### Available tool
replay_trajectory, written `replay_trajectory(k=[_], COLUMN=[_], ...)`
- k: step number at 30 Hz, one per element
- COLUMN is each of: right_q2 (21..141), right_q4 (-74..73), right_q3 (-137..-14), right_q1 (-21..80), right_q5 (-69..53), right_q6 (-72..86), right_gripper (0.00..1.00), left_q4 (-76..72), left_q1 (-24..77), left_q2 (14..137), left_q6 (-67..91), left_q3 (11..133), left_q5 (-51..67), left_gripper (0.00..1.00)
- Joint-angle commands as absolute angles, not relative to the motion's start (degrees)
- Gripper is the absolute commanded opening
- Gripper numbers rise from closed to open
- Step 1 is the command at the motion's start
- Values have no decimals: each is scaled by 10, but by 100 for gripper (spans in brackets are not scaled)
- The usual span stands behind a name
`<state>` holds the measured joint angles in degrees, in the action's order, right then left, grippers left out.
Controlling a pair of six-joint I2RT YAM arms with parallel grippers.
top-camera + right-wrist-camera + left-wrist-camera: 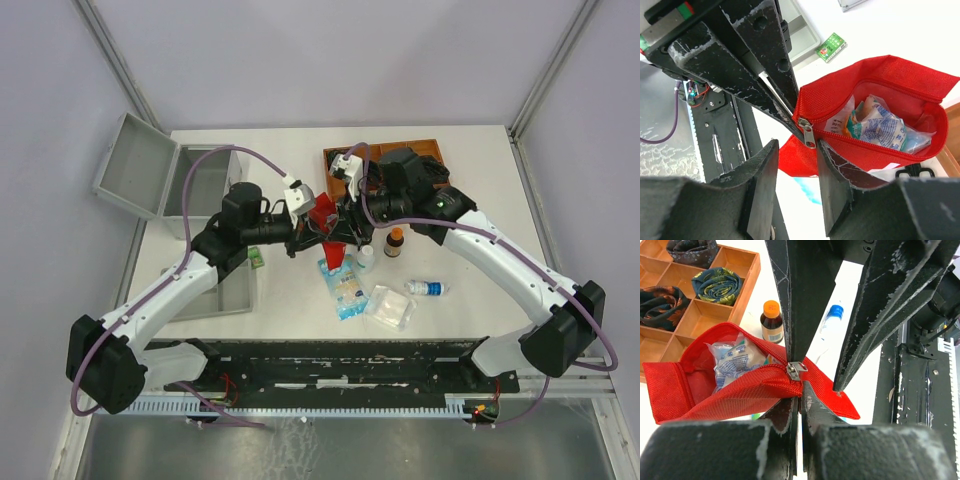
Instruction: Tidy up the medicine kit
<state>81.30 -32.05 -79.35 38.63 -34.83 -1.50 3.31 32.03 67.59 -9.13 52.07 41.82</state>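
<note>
The medicine kit (pixel 137 168), a silver-grey metal case, stands open at the far left with its lid up. A red pouch (pixel 324 214) hangs between both grippers above the table's middle. Its zipper is open and sachets (pixel 879 125) show inside. My left gripper (pixel 800 392) is shut on the pouch's (pixel 745 387) fabric end, just below the zipper pull (pixel 796 371). My right gripper (pixel 797 150) is open, its fingers either side of the pouch's (pixel 900 80) corner under the zipper pull (pixel 808 135). It shows from above in the left wrist view (pixel 817 372).
A brown wooden tray (pixel 434 150) with rolled ties (pixel 716 285) is at the back right. A brown bottle (pixel 395 242), a white bottle (pixel 365 258), a lying clear bottle (pixel 428 288), a blue packet (pixel 343 285) and a clear bag (pixel 390 308) lie in front. A small green box (pixel 257 258) sits by the kit.
</note>
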Motion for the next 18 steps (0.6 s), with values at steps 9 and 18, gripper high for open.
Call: replay_trajectory(k=[9,18], right_q2=[827,832], right_q4=[-310,-316], right_q3=[-835,-833], right_q1=[390,389], right_q5=[-337,-316], right_q6=[16,9], right_gripper=[34,7], left_q4=[26,31], left_q1=[337,341], left_q2=[667,660], left_q6=[-140,-150], left_q3=[537,533], left_q5=[411,400], left_gripper=[3,3])
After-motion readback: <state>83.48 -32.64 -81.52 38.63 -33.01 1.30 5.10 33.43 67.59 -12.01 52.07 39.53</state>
